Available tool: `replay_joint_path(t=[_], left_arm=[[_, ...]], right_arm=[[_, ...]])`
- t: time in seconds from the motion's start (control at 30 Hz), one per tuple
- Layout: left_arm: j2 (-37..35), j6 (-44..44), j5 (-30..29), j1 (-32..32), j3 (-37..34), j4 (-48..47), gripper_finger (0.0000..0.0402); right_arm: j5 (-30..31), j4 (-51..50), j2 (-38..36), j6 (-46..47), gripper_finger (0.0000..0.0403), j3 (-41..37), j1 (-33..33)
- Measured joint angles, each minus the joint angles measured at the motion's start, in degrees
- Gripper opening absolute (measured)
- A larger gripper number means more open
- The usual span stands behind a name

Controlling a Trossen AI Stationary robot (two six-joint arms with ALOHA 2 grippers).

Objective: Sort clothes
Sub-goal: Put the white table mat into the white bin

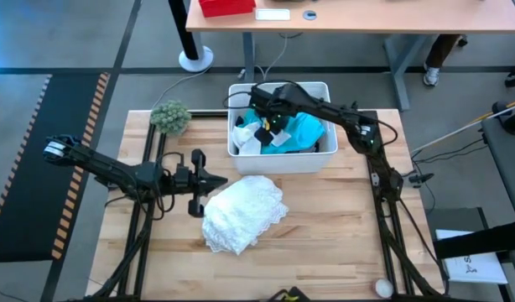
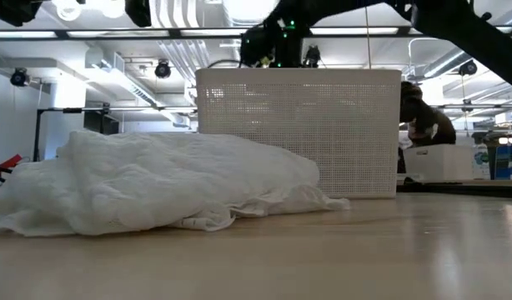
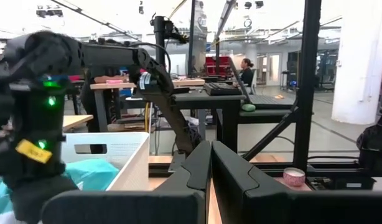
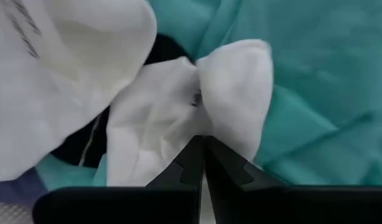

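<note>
A white plastic bin (image 1: 325,159) stands at the table's far middle. It holds a turquoise garment (image 1: 306,130), white pieces (image 1: 243,138) and a bit of dark cloth (image 4: 79,146). My right gripper (image 1: 273,126) reaches down into the bin and is shut on a small white sock (image 4: 178,106) over the turquoise garment (image 4: 315,93). A large white lacy garment (image 1: 241,214) lies heaped on the table in front of the bin and also shows in the low view (image 2: 156,183). My left gripper (image 1: 220,179) hovers shut and empty by that garment's left edge. My right gripper pinches a gathered fold of the white sock (image 4: 200,127) between its two fingers, coming from above and pointing down. The cloth bunches at the fingers and spreads out beyond them over the turquoise garment. Whether it is lifted clear, I cannot tell.
A fuzzy green ball (image 1: 170,116) sits at the table's far left, beside the bin. A small round cup (image 1: 383,288) stands at the near right corner. Dark frame rails run along the left and right sides. Bare wood lies to the right of the white garment.
</note>
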Motion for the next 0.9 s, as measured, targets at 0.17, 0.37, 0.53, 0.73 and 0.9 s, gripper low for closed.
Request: replay_joint_path(t=[0.17,0.37,0.53,0.73,0.9], left_arm=[[0.11,-0.80,-0.19,0.00,0.00,-0.63,0.0000],[0.13,-1.96,-0.26,0.02,0.00,-1.35,0.0000],[0.13,-2.16,-0.29,0.02,0.00,-1.34,0.0000],[0.13,-2.07,-1.76,0.03,0.00,-1.29,0.0000],[0.15,-1.97,-1.79,0.02,0.00,-1.26,0.0000]], right_arm=[[-3.57,4.31,-0.03,0.13,0.0000,-6.42,-0.84],[-8.74,10.11,-0.44,-0.08,0.0000,-12.92,-1.54],[-10.85,13.10,-0.50,0.07,0.0000,-15.85,-2.10],[-13.83,13.15,-0.52,0.13,0.0000,-17.41,-2.80],[-14.02,15.13,-0.54,0.18,0.0000,-19.74,-2.94]])
